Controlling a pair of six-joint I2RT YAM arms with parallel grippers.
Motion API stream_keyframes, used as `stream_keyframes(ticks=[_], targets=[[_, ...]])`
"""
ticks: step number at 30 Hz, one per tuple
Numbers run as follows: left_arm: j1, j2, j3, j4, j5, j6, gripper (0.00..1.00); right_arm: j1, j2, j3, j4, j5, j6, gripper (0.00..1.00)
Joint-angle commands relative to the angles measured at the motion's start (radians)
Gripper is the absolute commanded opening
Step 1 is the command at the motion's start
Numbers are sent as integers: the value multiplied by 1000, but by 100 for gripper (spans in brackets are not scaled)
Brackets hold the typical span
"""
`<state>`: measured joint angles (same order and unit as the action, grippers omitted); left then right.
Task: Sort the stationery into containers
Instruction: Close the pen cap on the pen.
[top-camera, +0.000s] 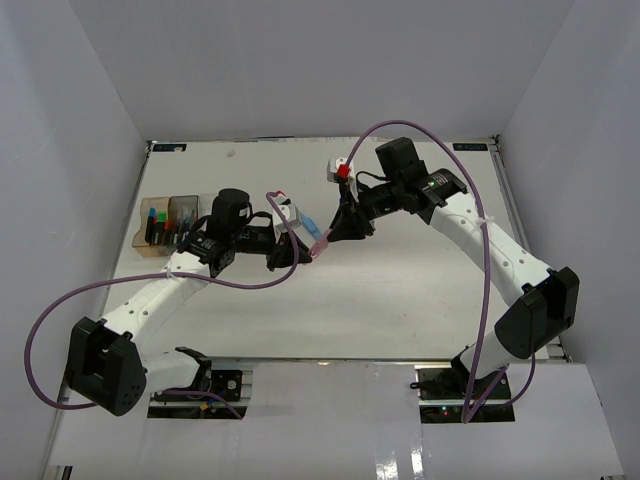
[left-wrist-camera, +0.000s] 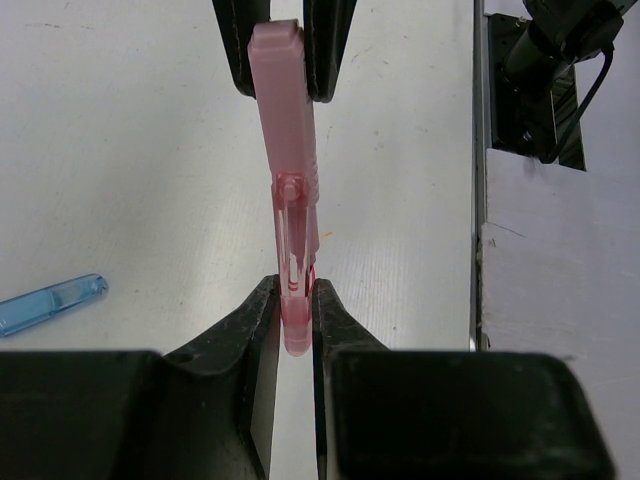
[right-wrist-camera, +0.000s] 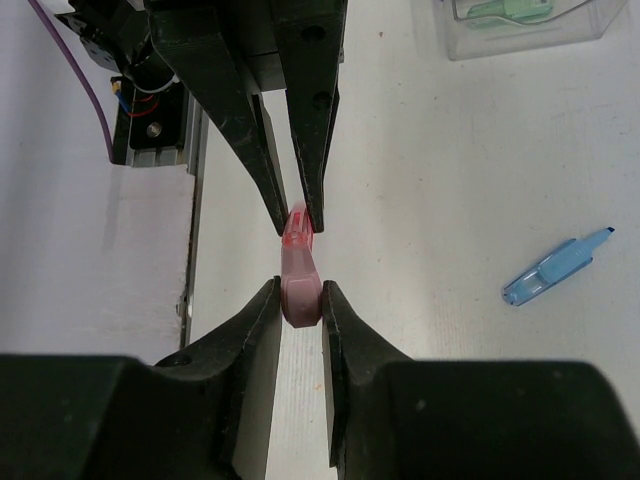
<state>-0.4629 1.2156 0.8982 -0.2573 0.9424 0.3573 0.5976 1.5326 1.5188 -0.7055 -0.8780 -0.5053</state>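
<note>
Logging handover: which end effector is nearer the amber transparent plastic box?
Left. The left end effector grips the pink translucent plastic piece at the end facing the amber transparent plastic box; the right end effector grips the farther end.

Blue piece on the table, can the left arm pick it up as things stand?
Probably not yet: the left gripper is shut on the pink piece, which the right gripper grips too. The blue piece itself lies uncovered beside them.
</note>
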Motion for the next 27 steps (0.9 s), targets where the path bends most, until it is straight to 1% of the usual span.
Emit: stream_keyframes(ticks=[1,4,5,10,16,27], targets=[[1,-27,1,4,33,8,0,-2,-23,23,12,-9,-7,14],[0,-24,2,6,29,5,0,-1,-25,7,26,-26,-2,13],[0,-24,2,7,27,3,0,-2,-23,4,28,-30,1,11],[0,-19,8,16,19,-15,0,13,-12,-6,31,-42,2,8],[0,-19,7,43,24,-50,0,42,-5,-12,32,-15,1,8],[0,-30,1,66,27,-67,0,80,18,-16,24,30,1,8]])
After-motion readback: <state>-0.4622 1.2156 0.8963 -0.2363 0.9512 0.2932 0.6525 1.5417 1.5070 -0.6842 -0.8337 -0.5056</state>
